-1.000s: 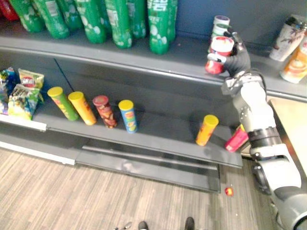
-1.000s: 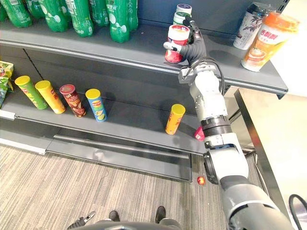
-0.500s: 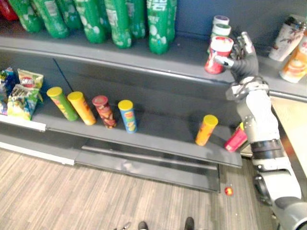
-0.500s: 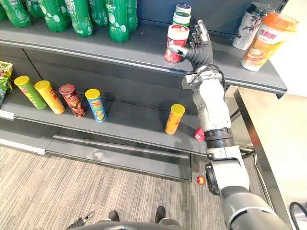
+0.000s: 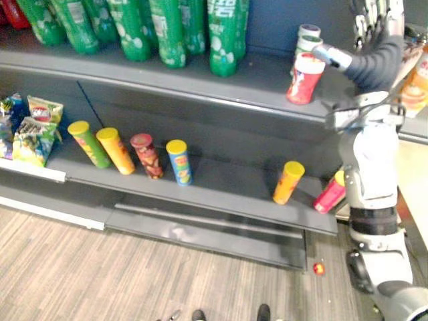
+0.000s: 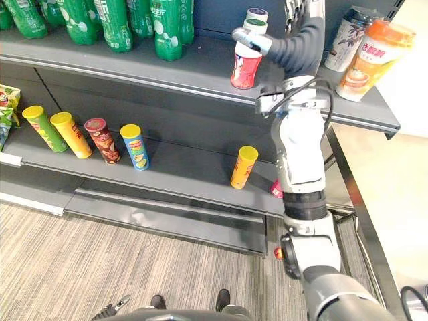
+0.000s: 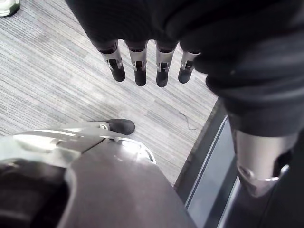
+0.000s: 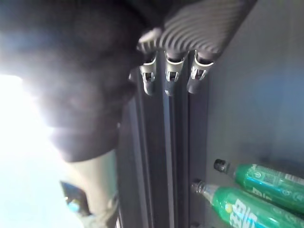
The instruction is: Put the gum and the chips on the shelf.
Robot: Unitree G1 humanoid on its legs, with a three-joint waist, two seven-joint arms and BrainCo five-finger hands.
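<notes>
On shelf (image 5: 254, 85), red canister (image 5: 304, 79); right hand (image 6: 299, 48) fingers (image 8: 171, 78) straight, wrist view.

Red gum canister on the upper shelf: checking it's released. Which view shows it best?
Left eye view: the red gum canister stands nearly whole at the shelf edge, the right hand open above it, not gripping. In the right eye view the thumb covers its lid. The wrist views face green bottles and floor.

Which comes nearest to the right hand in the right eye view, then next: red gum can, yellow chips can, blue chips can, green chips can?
1. Red gum can: upper shelf, beside the right hand.
2. Yellow chips can: lower shelf, below it.
3. Blue chips can: lower shelf, further left.
4. Green chips can: far left.
</notes>
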